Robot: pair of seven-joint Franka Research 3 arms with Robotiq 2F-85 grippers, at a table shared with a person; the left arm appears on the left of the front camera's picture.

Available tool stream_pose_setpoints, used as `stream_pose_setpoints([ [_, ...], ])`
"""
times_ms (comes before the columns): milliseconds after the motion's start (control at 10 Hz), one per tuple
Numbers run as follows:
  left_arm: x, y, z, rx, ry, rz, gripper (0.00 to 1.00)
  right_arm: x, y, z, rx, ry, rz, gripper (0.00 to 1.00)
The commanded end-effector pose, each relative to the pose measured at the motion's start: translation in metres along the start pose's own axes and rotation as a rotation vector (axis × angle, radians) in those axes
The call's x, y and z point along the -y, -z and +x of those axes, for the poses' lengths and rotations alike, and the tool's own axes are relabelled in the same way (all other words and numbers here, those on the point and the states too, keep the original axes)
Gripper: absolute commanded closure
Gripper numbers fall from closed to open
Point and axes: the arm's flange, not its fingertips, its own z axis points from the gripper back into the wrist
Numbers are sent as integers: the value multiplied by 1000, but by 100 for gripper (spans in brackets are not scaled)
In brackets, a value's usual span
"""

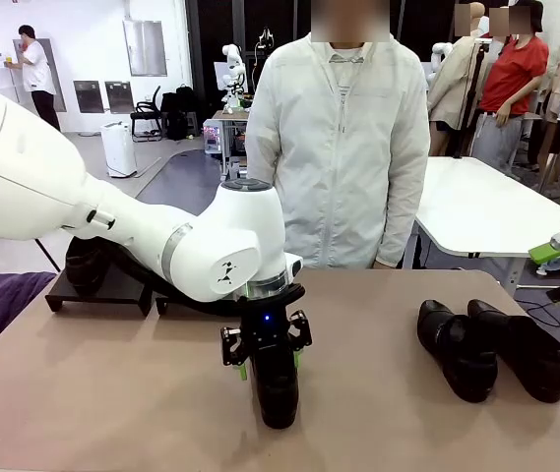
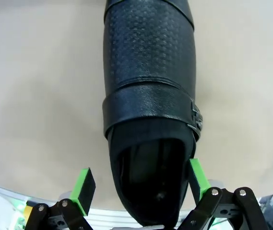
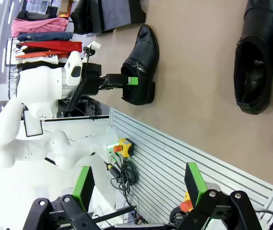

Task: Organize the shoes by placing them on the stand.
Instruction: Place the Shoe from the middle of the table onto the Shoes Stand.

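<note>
1. One shoe (image 1: 276,385) stands on the desk (image 1: 102,393) at the lower centre of the front view. Its long axis runs straight away from the camera, heel end nearest and toe toward the person (image 1: 343,147).
2. In the left wrist view it runs bottom to top, with the opening at the bottom and the toe past the upper edge.
3. The left fingers (image 2: 84,188) are spread open astride the heel end. One pad is clear of the leather and the other is just beside it.
4. A pair (image 1: 457,349) lies side by side at middle right, parallel, slanting from upper left to lower right.
5. The stand (image 1: 102,287) sits at middle left behind the arm, with a fourth shoe (image 1: 85,264) on it.
6. The right fingers (image 3: 192,178) are spread wide open, at the right edge of the front view.
</note>
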Motion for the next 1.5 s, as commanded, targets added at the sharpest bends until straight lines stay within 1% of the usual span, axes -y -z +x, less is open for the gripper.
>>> stream_pose_setpoints([
  [0, -2, 5, -1, 9, -13, 32, 0, -1, -3, 0, -11, 0, -8, 0],
  [400, -25, 2, 7, -13, -46, -28, 0, -1, -3, 0, -11, 0, -8, 0],
  [500, -31, 0, 9, -5, -51, -44, 0, -1, -3, 0, -11, 0, -8, 0],
  [700, -40, -11, 12, 13, -33, -135, 0, -1, -3, 0, -11, 0, -8, 0],
  [800, -42, -15, 13, 16, -40, -141, 0, -1, -3, 0, -11, 0, -8, 0],
  [1000, -43, -11, 15, -5, -50, -106, 0, -1, -3, 0, -11, 0, -8, 0],
  [1200, -47, -7, 17, 0, -78, -65, 0, -1, -3, 0, -11, 0, -8, 0],
  [1400, -49, 1, 20, -17, -75, -51, 0, -1, -3, 0, -11, 0, -8, 0],
])
